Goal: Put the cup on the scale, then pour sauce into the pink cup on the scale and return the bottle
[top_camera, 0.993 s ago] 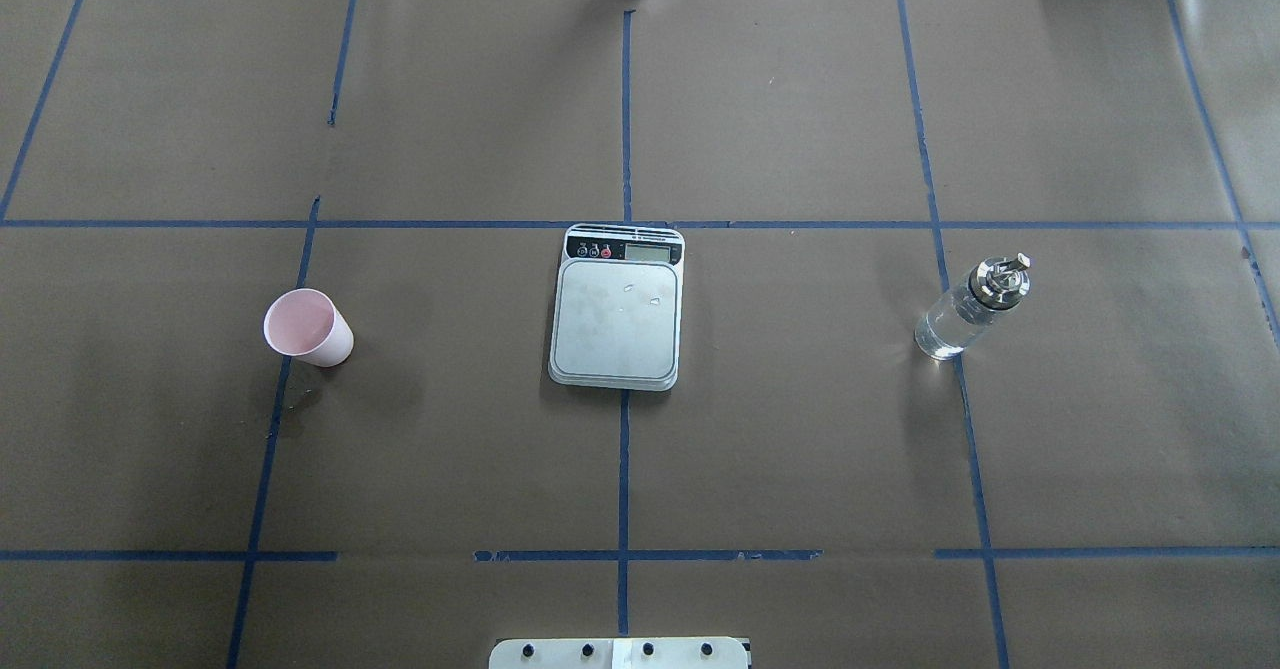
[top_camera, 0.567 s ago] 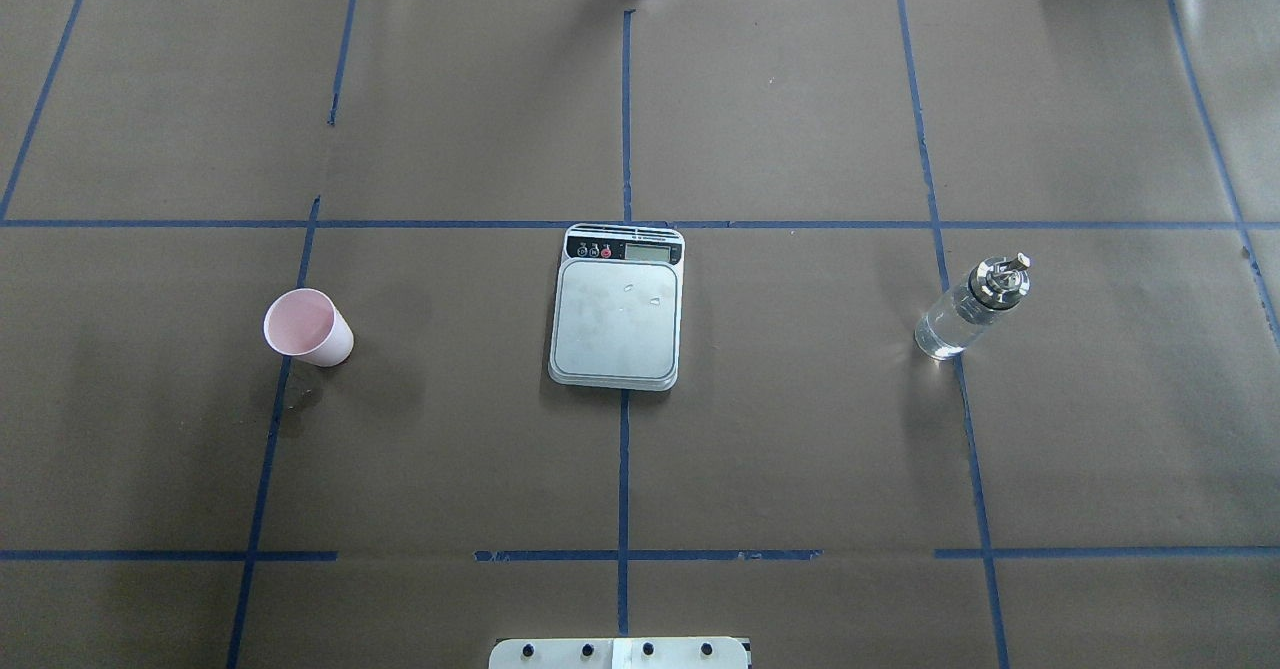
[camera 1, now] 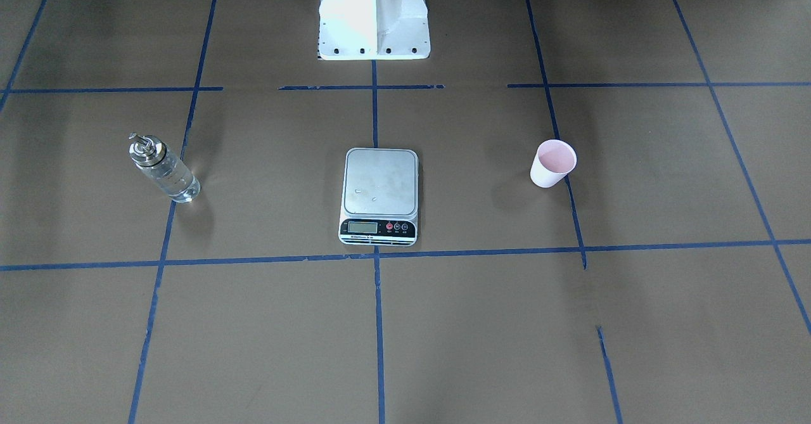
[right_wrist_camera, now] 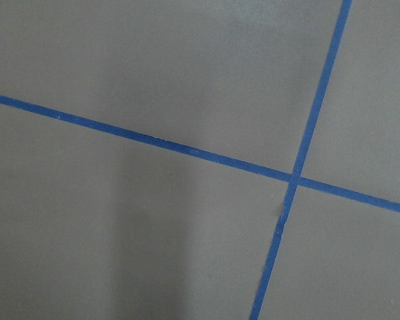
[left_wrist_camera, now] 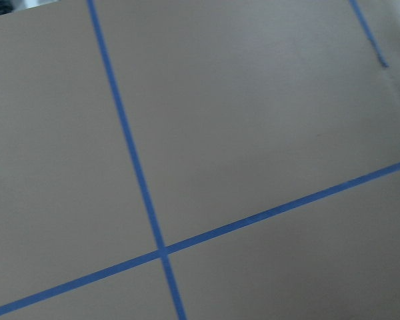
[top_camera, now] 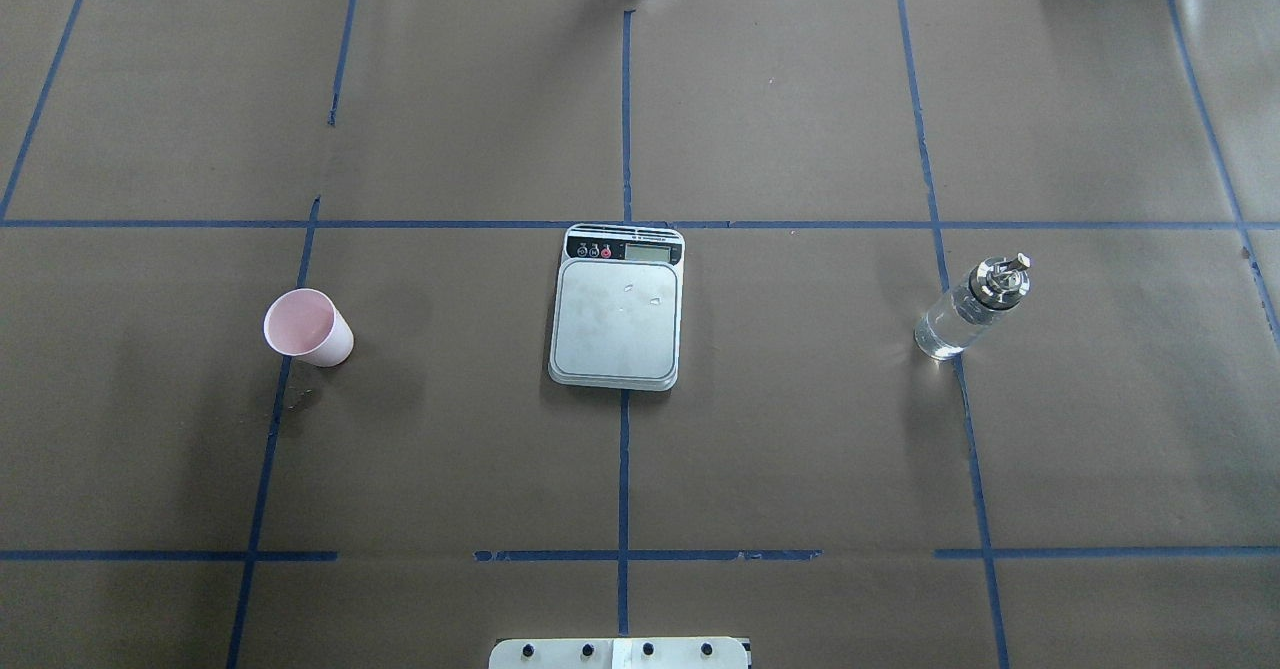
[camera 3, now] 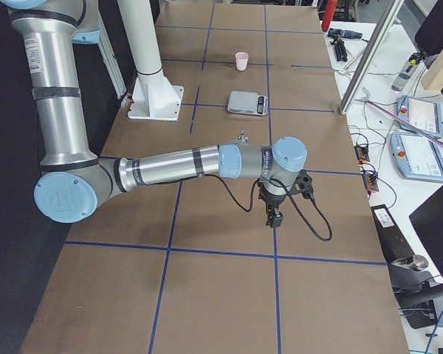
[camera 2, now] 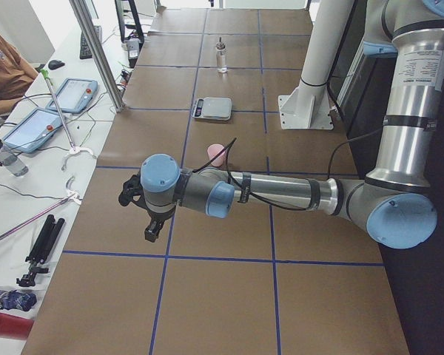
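The pink cup stood upright, mouth up, on the robot's left side of the brown-papered worktop. It sat on or just beside a blue tape line and well apart from the scale. The scale lay flat at the middle of the worktop. Its steel platform was bare but for a few small pale specks, and its black display strip faced away from the robot's white base. The bottle stood upright on the robot's right side, also well apart from the scale, by another tape line. Its silver pourer cap was on and its glass was clear through; how much liquid it held could not be told.

Neither arm touched any of the three. The left arm stretched low over its end of the worktop. The left gripper pointed down above bare paper, beyond the cup. From that side view it could not be told whether its fingers were spread or pressed together. The right arm reached out the same way at the opposite end. The right gripper hung above the paper beyond the bottle, and its state could not be told either. Both wrist cameras showed only brown paper crossed by blue tape.

On a white bench along the worktop's far side, across from the robot's base, lay two control tablets, with a person's sleeve at the frame's edge.
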`<action>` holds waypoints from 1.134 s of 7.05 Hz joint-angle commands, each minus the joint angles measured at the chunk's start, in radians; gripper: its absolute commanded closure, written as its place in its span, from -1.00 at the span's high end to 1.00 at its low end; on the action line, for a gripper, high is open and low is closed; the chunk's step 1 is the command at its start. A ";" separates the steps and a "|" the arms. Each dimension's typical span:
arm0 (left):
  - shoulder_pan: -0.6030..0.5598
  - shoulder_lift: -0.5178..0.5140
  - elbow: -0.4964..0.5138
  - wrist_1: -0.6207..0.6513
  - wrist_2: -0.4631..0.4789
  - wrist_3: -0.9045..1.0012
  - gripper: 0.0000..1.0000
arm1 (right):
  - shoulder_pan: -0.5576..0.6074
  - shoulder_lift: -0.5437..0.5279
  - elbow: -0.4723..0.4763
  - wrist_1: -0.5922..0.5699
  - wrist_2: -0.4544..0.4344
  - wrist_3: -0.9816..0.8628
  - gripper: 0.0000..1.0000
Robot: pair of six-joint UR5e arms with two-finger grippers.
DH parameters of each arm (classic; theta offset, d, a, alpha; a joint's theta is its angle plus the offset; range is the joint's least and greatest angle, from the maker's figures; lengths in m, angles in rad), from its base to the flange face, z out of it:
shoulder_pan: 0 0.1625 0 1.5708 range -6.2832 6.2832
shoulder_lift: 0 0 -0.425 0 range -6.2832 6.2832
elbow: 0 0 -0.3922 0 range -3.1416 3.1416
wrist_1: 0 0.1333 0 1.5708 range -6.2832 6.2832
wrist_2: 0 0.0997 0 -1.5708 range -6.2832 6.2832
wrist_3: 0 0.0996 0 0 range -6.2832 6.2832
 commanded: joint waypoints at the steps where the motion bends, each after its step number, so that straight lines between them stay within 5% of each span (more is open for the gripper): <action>1: 0.086 -0.005 -0.039 -0.099 -0.008 -0.255 1.00 | 0.000 0.003 0.003 0.001 0.000 0.002 1.00; 2: 0.196 -0.002 -0.128 -0.101 0.035 -0.391 1.00 | -0.002 0.000 0.001 0.001 -0.001 0.004 1.00; 4: 0.417 -0.004 -0.281 -0.098 0.278 -0.660 1.00 | -0.005 -0.003 0.004 0.010 -0.001 -0.011 1.00; 6: 0.606 -0.031 -0.343 -0.100 0.361 -0.886 1.00 | -0.005 -0.068 0.003 0.168 0.016 0.001 1.00; 8: 0.695 -0.037 -0.345 -0.095 0.414 -0.936 1.00 | -0.005 -0.085 -0.005 0.204 0.051 0.002 1.00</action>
